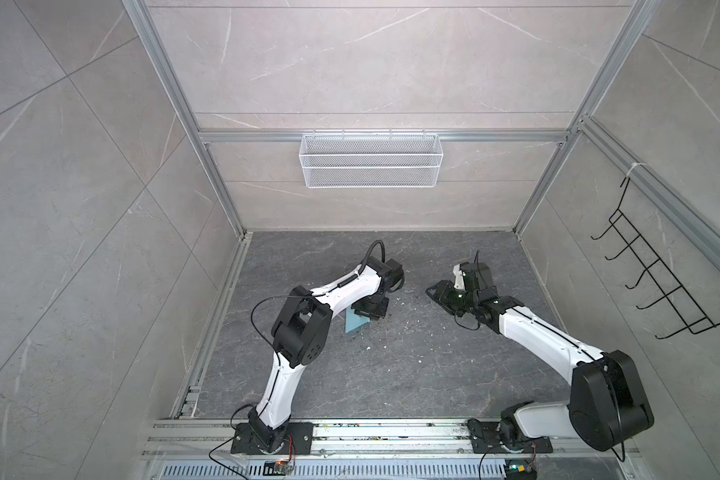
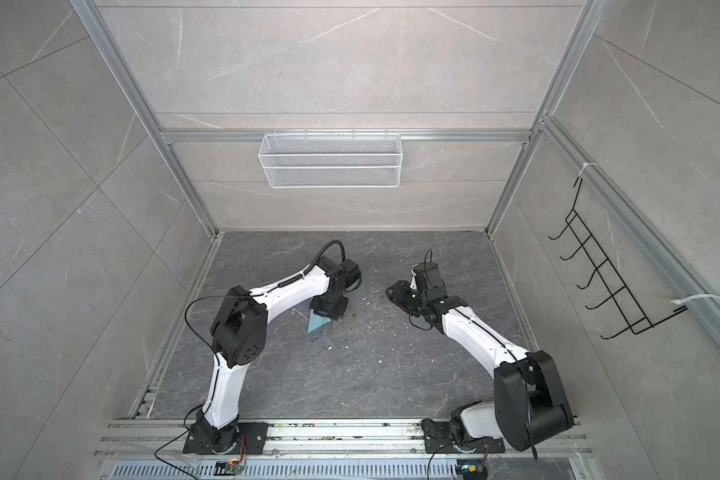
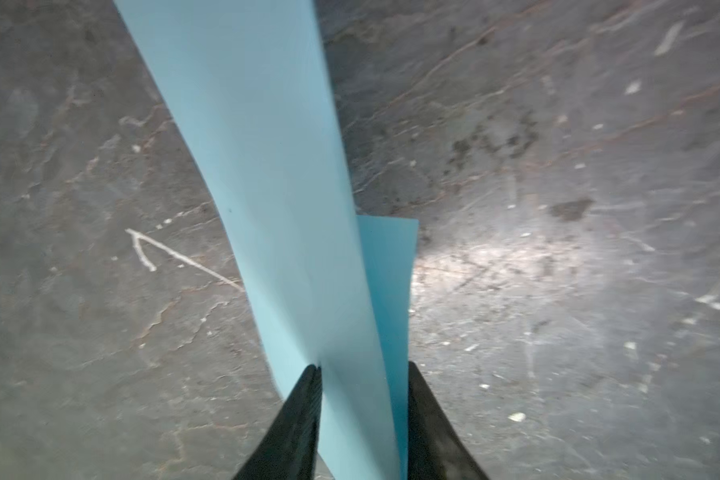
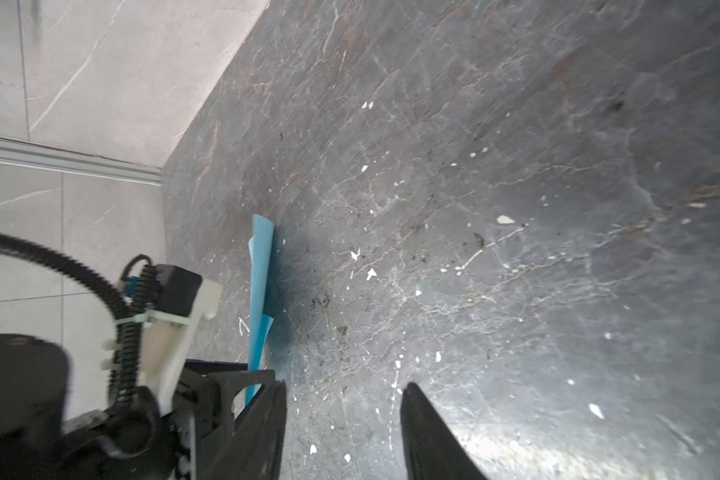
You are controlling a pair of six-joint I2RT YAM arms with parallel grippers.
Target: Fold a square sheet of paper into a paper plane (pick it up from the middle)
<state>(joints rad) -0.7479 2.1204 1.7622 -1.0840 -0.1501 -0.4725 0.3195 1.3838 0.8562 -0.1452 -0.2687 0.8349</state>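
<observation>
The left gripper [image 3: 362, 368] had its jaws parted part-way, with the folded light-blue sheet of paper [image 3: 267, 166] standing on edge between them and touching one finger. In both top views the sheet [image 1: 355, 324] [image 2: 317, 323] poked out from under it toward the arm bases. Well off to its right, the right gripper [image 4: 346, 386] held its jaws apart on nothing. White flecks [image 4: 371, 273] and dark smudges littered the dark stone-look tabletop [image 1: 412, 365] around both. Beyond them a white wire basket [image 1: 371, 160] hung on the back rail, and a black hook rack [image 1: 661, 282] on the grey-tiled side wall.
</observation>
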